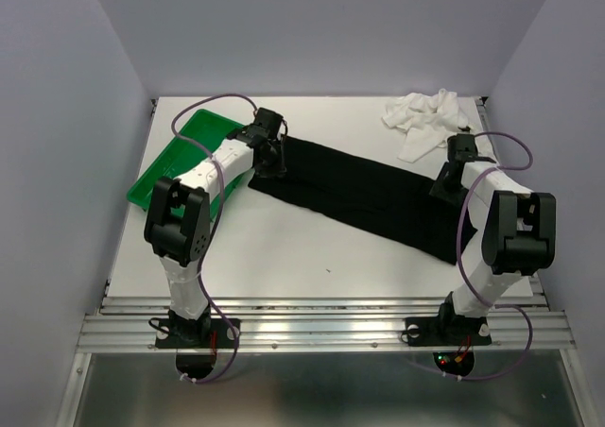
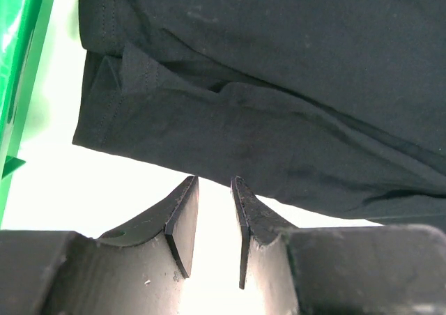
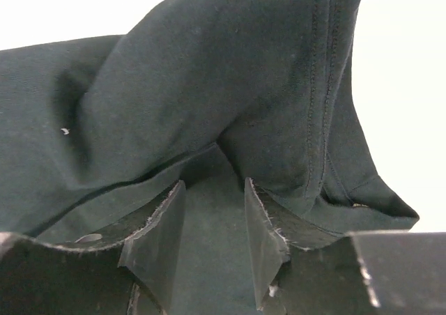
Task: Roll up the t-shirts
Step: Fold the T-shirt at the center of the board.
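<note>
soft, limp black t-shirt [image 1: 359, 196] lies banded beside the green tray [image 1: 161, 167], white t-shirt [image 1: 425, 117] crumpled well apart from it; left claw [image 2: 214, 217] spread, empty, at the tray-end hem, right claw [image 3: 212, 224] spread astride the far end: i'd pinch the hems

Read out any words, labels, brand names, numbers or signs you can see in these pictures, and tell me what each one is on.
None: no view shows any readable text.
The black t-shirt, the white t-shirt and the green tray show no print, tag or logo.
The small red and green lights at the near edge glow, but no lettering can be made out beside them.
</note>
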Robot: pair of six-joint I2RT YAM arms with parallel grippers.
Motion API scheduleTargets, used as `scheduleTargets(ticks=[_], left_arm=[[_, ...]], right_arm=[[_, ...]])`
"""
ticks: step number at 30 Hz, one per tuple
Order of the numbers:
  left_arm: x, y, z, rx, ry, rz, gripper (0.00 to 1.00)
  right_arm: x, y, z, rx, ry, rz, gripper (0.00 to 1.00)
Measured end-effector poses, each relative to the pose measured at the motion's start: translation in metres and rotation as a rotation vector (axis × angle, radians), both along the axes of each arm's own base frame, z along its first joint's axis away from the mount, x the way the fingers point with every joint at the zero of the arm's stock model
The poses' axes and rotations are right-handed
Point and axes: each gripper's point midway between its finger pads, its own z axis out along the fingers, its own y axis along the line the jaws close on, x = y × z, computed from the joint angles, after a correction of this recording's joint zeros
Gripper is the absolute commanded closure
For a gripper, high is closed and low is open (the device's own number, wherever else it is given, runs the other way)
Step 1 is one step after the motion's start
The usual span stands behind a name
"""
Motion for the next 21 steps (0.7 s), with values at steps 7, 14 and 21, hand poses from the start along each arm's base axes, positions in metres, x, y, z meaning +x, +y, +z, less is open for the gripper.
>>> scheduleTargets(ticks=[7, 14, 21], left_arm=[[-0.0027, 0.0010, -0.0002, -0.001, -0.001, -0.001, 0.64], [-0.0046, 0.0018, -0.0034, 0.001, 0.003, -0.002, 0.64], [-0.0047, 0.0022, -0.0037, 0.004, 0.002, -0.006, 0.64]], right_arm=[[0.0019, -0.0014, -0.0031, -0.005, -0.003, 0.007, 0.77], [0.0071, -0.0022, -0.0015, -0.011, -0.023, 0.019, 0.99], [0.0045, 0.0011, -0.0029, 0.002, -0.028, 0.035, 0.93]])
